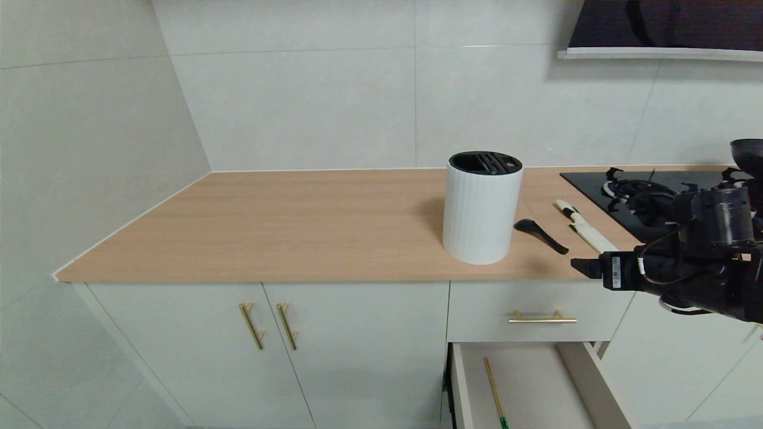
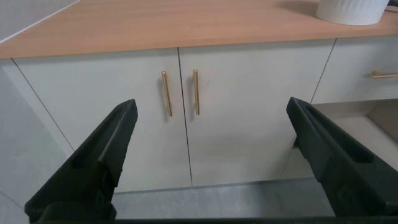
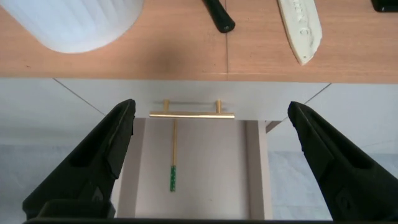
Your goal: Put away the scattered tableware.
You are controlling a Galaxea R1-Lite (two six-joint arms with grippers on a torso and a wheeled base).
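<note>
Both wide open, empty: L end effector (image 2: 211,104), R end effector (image 3: 211,107).

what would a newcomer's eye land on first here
The tall white ribbed holder with a black slotted top stands out on the wooden counter. Just to its right lie a black spoon and a white knife, near the stove. Below them a drawer is pulled open with gold chopsticks inside.

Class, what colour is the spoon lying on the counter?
Black; the spoon shows best in the head view.
</note>
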